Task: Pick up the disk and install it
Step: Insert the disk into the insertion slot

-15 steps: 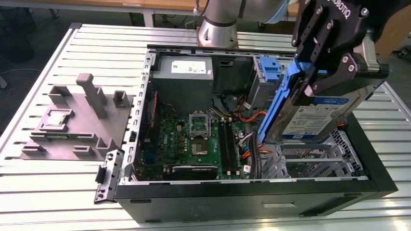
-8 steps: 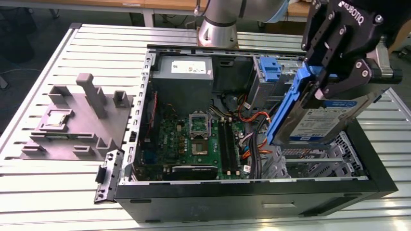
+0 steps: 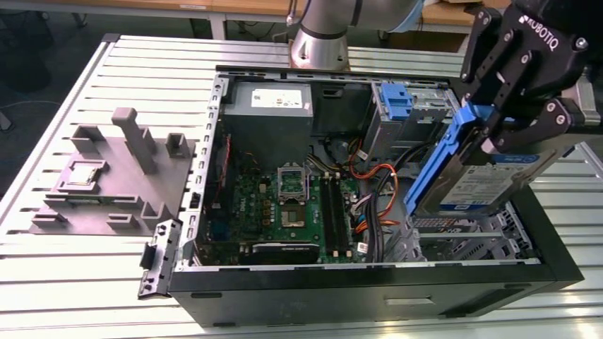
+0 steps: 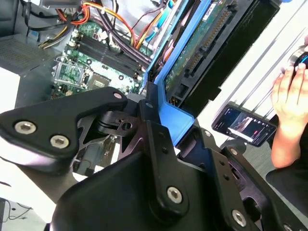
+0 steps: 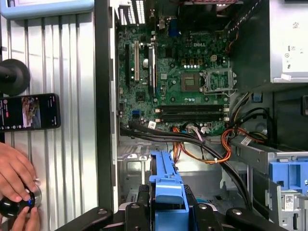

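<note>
1. The computer case [image 3: 358,286] lies open on the slatted metal table [image 3: 85,282], occupying the centre and the exterior view's right.
2. Inside the case, the green motherboard [image 3: 282,212] covers the floor at lower centre. The grey power-supply box [image 3: 273,106] sits at the upper centre of the frame.
3. A blue latch [image 3: 396,102] is fixed on the metal bay at upper right. Orange and black cables [image 3: 377,191] run between the bay and the motherboard.
4. The drive cage [image 3: 462,236] stands in the case's lower right corner, directly below the disk [image 3: 481,187].
5. The disk is a flat silver-grey slab with a white-and-blue label, framed by a blue bracket [image 3: 438,166]. It hangs tilted at the exterior view's right, its lower edge just over the drive cage; contact cannot be judged.
6. In the second wrist view, the disk's underside shows a green circuit board [image 4: 202,45].
7. The gripper [image 3: 499,123] is clamped part open on the bracket's upper end, pinching the disk. It is black and sits in the upper right of the frame, with the arm [image 3: 325,28] rising at top centre.
8. A grey fixture block [image 3: 113,176] rests on the table at the exterior view's left.
9. In the first wrist view, a phone [image 5: 29,111] lies on the table outside the case, near a person's hand [image 5: 17,173].
</note>
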